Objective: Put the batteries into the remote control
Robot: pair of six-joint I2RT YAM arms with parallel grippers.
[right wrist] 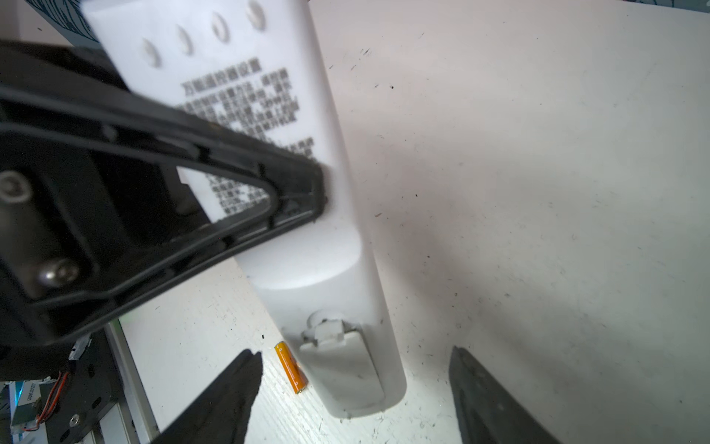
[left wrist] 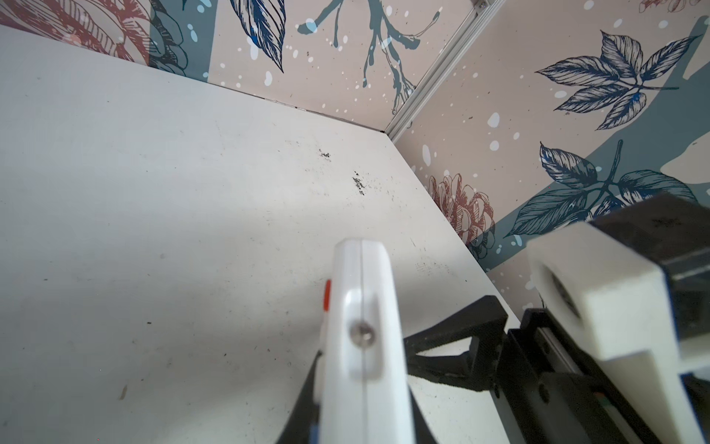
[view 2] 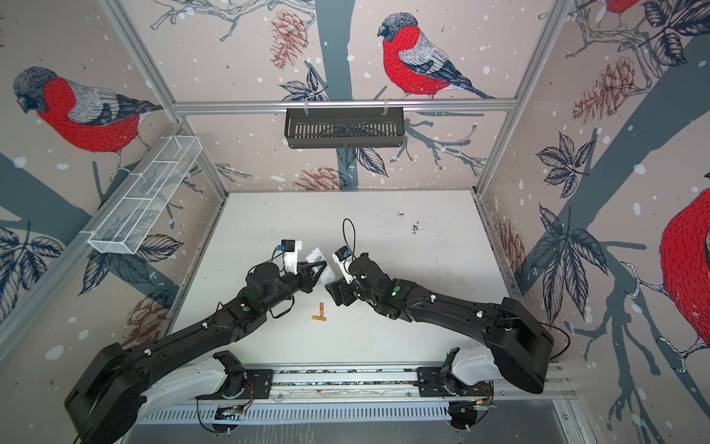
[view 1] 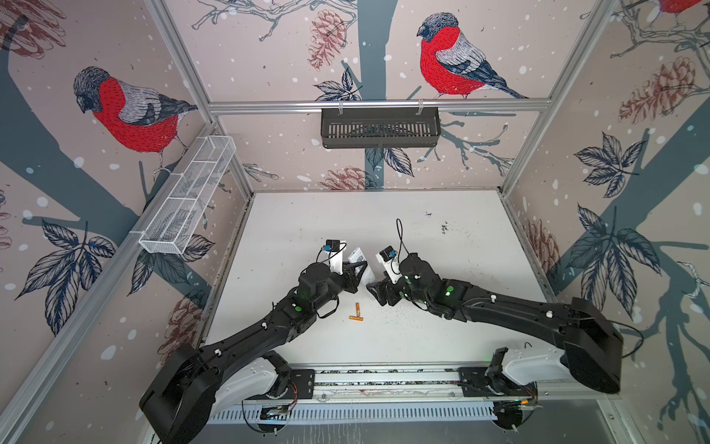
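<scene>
The left gripper (view 1: 360, 268) clamps the remote (right wrist: 330, 269) mid-body, long axis pointing toward the right gripper (right wrist: 355, 357), whose wide, empty jaws flank its cover (right wrist: 338, 371) end.

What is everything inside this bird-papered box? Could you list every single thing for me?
remote control: one, white, held up off the table, printed text on its back.
batteries: two, orange-gold, lying at a right angle on the table between the arms.
table: one, white, scuffed, floor of the enclosure.
slotted basket: one, black, hung on the back rail.
mesh basket: one, white, on the left wall's rail.
walls: three, pinkish with red birds, around the table.
arms: two, black, reaching in from the near edge.
left tool: one, black, shut on the remote control.
right tool: one, black, open, its fingers either side of the remote control's near end.
</scene>
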